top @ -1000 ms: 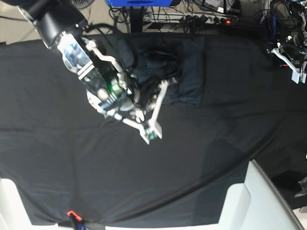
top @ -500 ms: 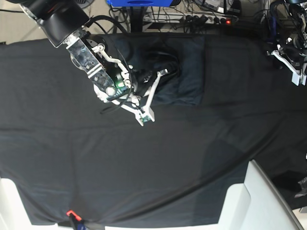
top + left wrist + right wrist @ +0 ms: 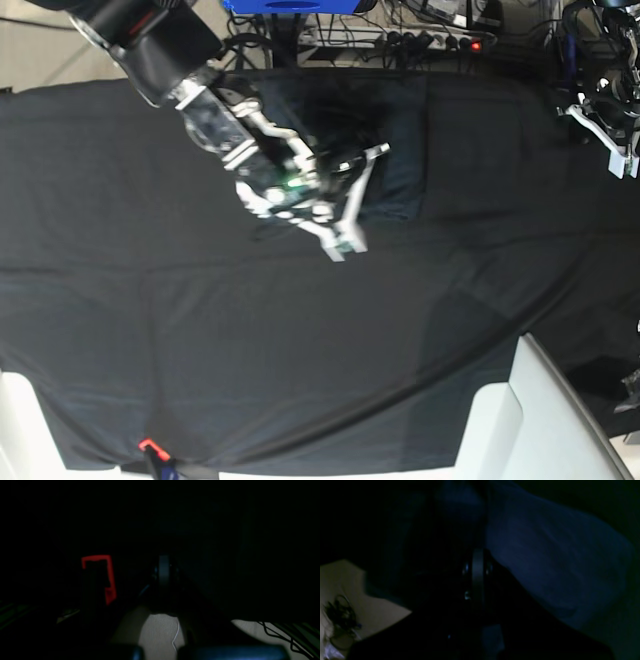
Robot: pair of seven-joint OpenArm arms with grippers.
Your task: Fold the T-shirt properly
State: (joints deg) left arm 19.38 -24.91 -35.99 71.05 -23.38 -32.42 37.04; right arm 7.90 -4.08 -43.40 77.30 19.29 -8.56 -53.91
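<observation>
My right arm has swung toward the table's middle since a moment ago, so the right gripper (image 3: 352, 205) now sits at the lower edge of the folded shirt instead of left of it. Working down in size: the black tablecloth (image 3: 300, 340) fills nearly my whole base view. On its far half, near centre, lies the T-shirt (image 3: 395, 165), folded to a compact rectangle; my right wrist view shows it as a blue-grey slab (image 3: 552, 562) just beyond the fingers. Those jaws are closed, likely on a thin layer of the shirt. The left gripper (image 3: 612, 135) hangs off at the table's far edge, jaws closed too, well away from the shirt.
</observation>
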